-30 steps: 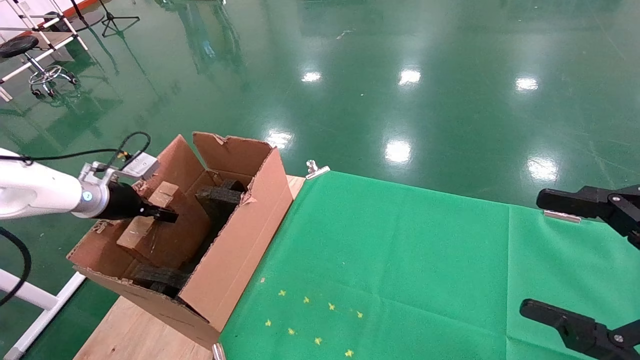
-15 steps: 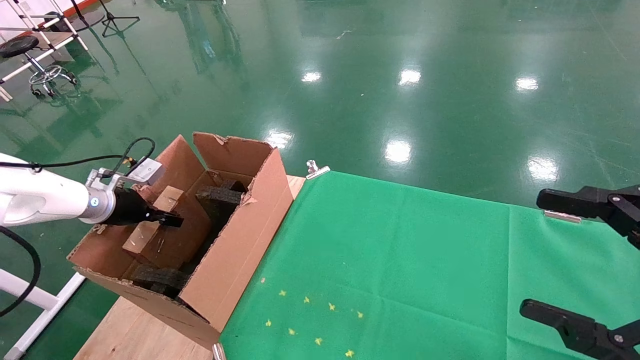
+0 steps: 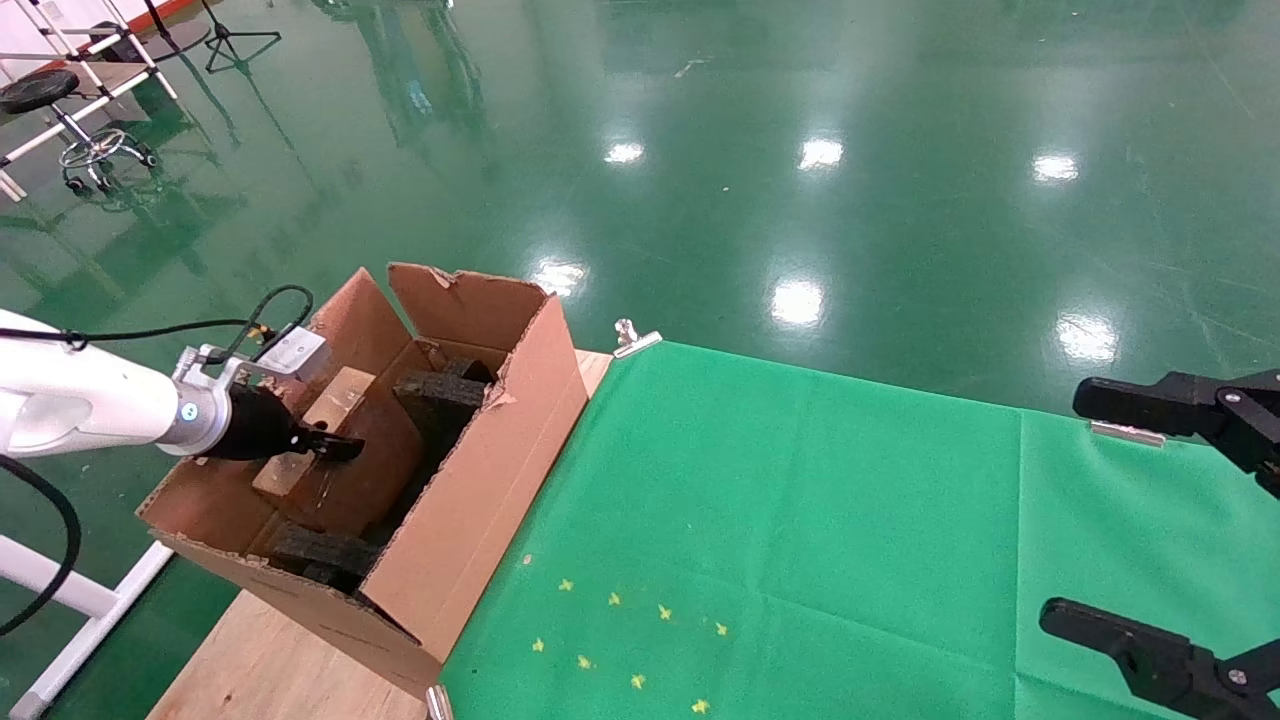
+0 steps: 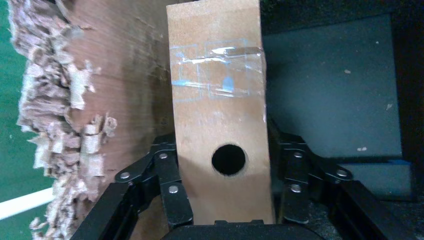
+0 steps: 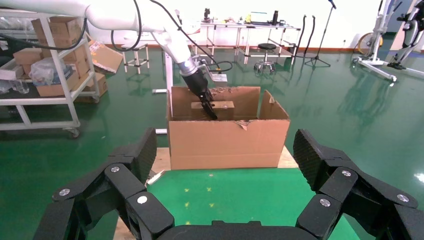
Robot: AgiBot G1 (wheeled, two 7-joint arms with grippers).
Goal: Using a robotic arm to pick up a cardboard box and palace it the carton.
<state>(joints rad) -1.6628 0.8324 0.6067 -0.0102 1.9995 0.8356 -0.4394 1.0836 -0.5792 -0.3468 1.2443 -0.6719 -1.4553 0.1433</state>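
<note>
The large brown carton [image 3: 470,520] with ragged flaps stands on the table's left end and also shows in the right wrist view [image 5: 225,142]. The white robotic arm [image 3: 80,405] reaches into it from the left. My left gripper [image 3: 335,447] is opening around the slim taped cardboard box [image 3: 335,395], low inside the carton. In the left wrist view the fingers [image 4: 172,190] flank the cardboard box [image 4: 217,100], whose round hole faces the camera. My right gripper [image 3: 1110,510] hangs open and empty over the table's right end.
Black foam blocks [image 3: 440,395] sit inside the carton, one more at its near end [image 3: 320,555]. A green cloth [image 3: 800,520] covers the wooden table [image 3: 260,660], held by a metal clip [image 3: 635,340]. A white frame [image 3: 70,600] stands at the left.
My left gripper has sunk lower into the carton with the cardboard box, which now lies deeper against the left wall. The right arm has not moved.
</note>
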